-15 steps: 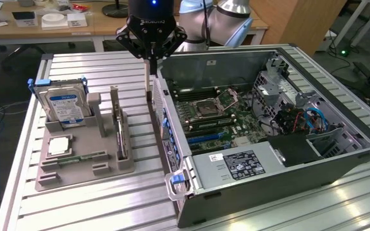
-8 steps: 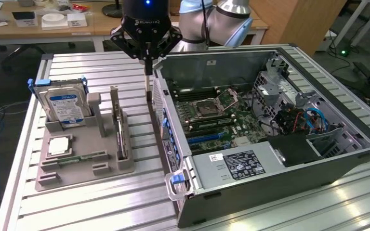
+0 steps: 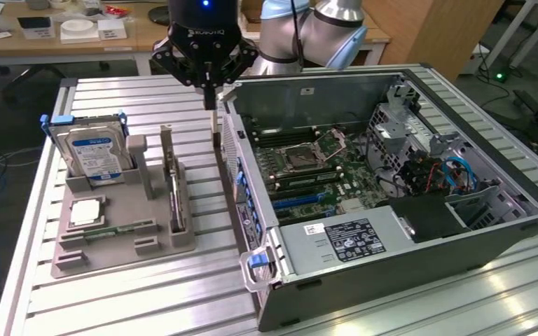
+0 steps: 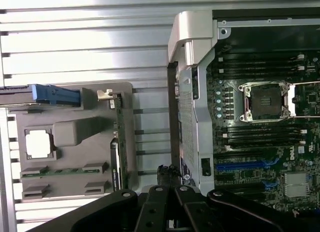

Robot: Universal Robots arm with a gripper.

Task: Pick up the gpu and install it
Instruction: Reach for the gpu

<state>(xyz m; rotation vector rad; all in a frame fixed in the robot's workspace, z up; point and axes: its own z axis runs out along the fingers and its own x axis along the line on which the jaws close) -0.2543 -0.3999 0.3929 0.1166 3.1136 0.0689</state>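
The gpu (image 3: pixel 170 183) is a thin dark card with a silver bracket. It stands on edge in a slot of the grey holder (image 3: pixel 124 241), on the side nearest the computer case (image 3: pixel 493 241). In the wrist view the gpu (image 4: pixel 117 144) is seen edge-on at the holder's rim. My gripper (image 3: pixel 211 98) hangs above the table in the gap between holder and case, higher than the card and alongside it. Its fingers (image 4: pixel 159 204) are shut with nothing between them.
The holder also carries a silver hard drive (image 3: pixel 96 150) with a blue label, a square processor (image 3: pixel 86 210) and a memory stick (image 3: pixel 120 229). The open case shows its motherboard (image 3: pixel 330 168) with a blue slot (image 4: pixel 245 166). The slatted metal table (image 3: pixel 148 301) lies below.
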